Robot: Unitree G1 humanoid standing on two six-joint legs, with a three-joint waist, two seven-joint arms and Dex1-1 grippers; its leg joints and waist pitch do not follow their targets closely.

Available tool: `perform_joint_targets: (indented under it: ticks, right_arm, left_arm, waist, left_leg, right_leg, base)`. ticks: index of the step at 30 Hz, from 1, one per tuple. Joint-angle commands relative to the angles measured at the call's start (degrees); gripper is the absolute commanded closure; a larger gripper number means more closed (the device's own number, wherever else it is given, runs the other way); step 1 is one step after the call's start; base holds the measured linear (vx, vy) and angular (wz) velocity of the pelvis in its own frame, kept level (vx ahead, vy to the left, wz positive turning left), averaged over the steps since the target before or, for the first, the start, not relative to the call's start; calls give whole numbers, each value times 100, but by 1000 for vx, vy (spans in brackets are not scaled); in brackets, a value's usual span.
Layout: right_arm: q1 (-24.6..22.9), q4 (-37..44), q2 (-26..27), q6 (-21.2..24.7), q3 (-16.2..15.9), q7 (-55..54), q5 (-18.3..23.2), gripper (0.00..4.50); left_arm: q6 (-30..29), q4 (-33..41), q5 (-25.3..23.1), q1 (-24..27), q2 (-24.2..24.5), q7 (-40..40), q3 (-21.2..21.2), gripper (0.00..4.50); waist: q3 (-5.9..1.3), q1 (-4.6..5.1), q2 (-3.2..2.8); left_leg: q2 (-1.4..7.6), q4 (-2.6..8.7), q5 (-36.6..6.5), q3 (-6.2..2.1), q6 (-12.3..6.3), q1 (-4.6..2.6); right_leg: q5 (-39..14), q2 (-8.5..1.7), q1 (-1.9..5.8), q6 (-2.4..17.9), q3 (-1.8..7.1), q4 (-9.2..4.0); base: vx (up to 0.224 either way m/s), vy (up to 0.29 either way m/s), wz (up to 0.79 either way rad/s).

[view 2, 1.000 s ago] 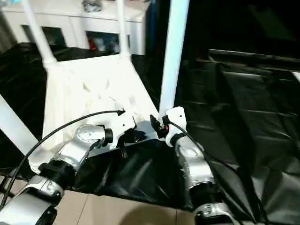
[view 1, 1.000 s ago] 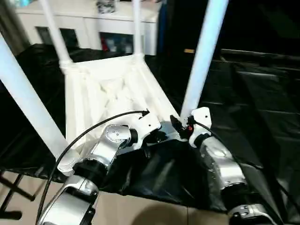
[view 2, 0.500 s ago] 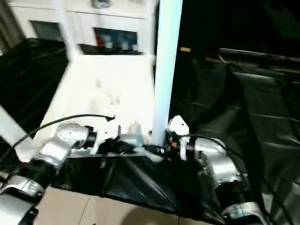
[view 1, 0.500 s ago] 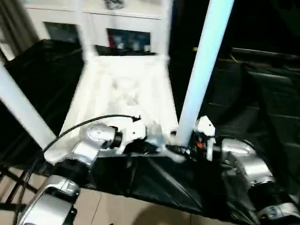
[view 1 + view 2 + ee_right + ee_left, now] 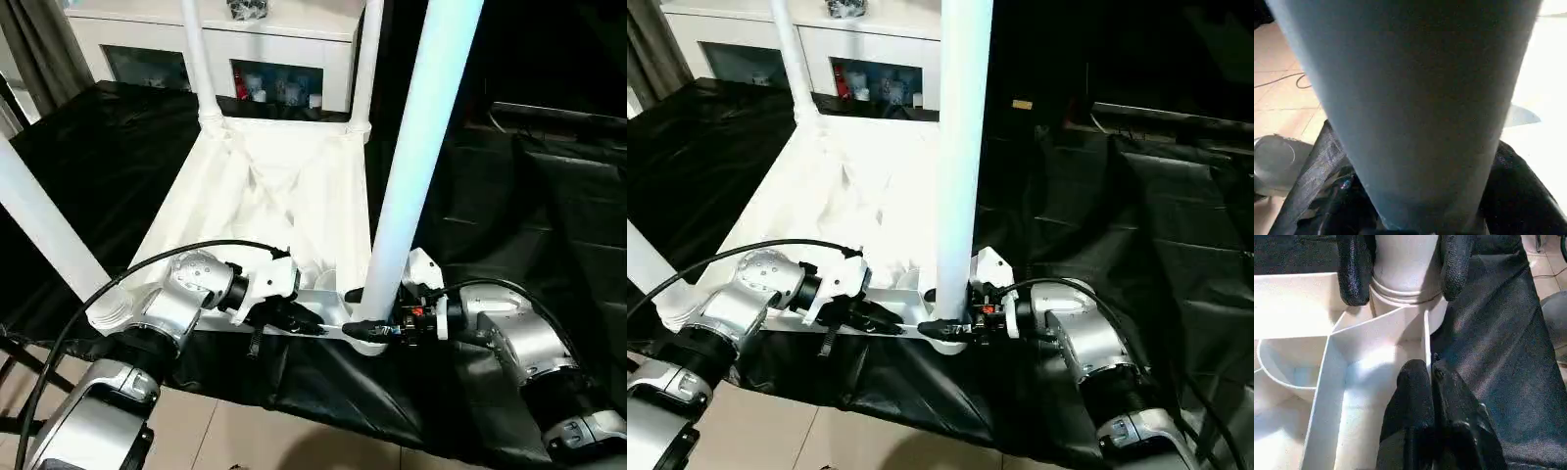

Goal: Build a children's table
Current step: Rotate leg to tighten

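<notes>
Black plastic sheeting (image 5: 509,206), glossy and creased, draped over the work surface to its near edge. On it, white moulded tabletop (image 5: 284,196) lying underside up; ribbed cells and raised rim visible, rounded sockets at corners. Four smooth round white tube legs standing upright in the sockets: far left leg (image 5: 199,59), far right leg (image 5: 364,59), near left leg (image 5: 44,230), near right leg (image 5: 416,176). Right gripper (image 5: 364,311) at the near right corner, textured black fingers (image 5: 1354,269) straddling the near right leg just above its socket collar; apparently clasping the tube, though contact not sharply seen. Left gripper (image 5: 1430,377) pinched nearly closed on the thin near rim wall, just beside that same socket.
</notes>
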State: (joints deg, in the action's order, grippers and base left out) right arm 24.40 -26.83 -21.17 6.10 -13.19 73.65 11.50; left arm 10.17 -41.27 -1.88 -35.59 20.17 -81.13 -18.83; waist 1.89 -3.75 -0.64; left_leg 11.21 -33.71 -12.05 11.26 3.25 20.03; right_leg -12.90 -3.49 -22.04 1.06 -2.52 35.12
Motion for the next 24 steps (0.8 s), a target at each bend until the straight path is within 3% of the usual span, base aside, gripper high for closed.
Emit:
perform_joint_targets:
  ticks: [1, 5, 11, 15, 17, 22, 23, 24]
  right_arm:
    - [-104, 55, 106, 359, -98, 64, 88, 215]
    - [-190, -69, 429, 294, 298, -1009, 72, 215]
    - [-302, -386, 995, -34, 761, -3048, -299, 225]
    - [-313, -587, 1537, -15, 1090, -4542, -484, 239]
    - [-297, -644, 1743, -67, 1152, -4932, -525, 241]
    - [-281, -557, 2171, -137, 1042, -5383, -648, 244]
    - [-279, -550, 2178, -230, 992, -5443, -754, 190]
    - [-280, -540, 2167, -330, 961, -5425, -808, 177]
  left_arm:
    - [-66, -161, -217, 17, 18, 143, -168, 450]
    - [-354, -156, -256, 19, -174, 752, -25, 450]
    - [-761, 15, -316, 105, -661, 1755, 102, 450]
    - [-1113, 327, -402, 295, -1048, 2281, 36, 450]
    - [-1213, 392, -432, 338, -1198, 2511, 24, 450]
    - [-1328, 493, -559, 412, -1456, 2857, -73, 450]
    - [-1352, 513, -586, 414, -1458, 2915, -77, 450]
    - [-1348, 525, -610, 411, -1449, 2931, -90, 450]
  waist:
    - [-255, 6, 28]
    - [-237, 23, 27]
    - [-206, 155, 43]
    - [-213, 262, 52]
    - [-216, 297, 37]
    - [-214, 333, 18]
    - [-209, 337, -8]
    - [-203, 348, 5]
  left_leg:
    - [274, 373, -728, -91, -347, -26]
    - [273, 398, -906, -95, -201, -45]
    - [251, 451, -1111, -142, 5, -18]
    - [233, 458, -1038, -165, 11, 27]
    - [231, 443, -1118, -148, -5, -17]
    - [232, 461, -1230, -153, -34, -8]
    - [237, 469, -1308, -154, -22, -15]
    - [235, 475, -1399, -156, -12, -18]
  right_leg:
    - [-58, -468, 248, 1502, 258, -359]
    - [-456, -473, 227, 1425, 269, -404]
    - [-1255, -489, 217, 1185, 286, -491]
    - [-1174, -482, 231, 1137, 285, -488]
    - [-1097, -462, 193, 1172, 292, -510]
    - [-965, -444, 199, 1190, 295, -510]
    - [-987, -442, 187, 1196, 296, -513]
    - [-1057, -441, 184, 1189, 300, -526]
  base:
    - [0, 0, 0]
    - [0, 0, 0]
    - [0, 0, 0]
    - [0, 0, 0]
    - [0, 0, 0]
    - [0, 0, 0]
    - [0, 0, 0]
    - [0, 0, 0]
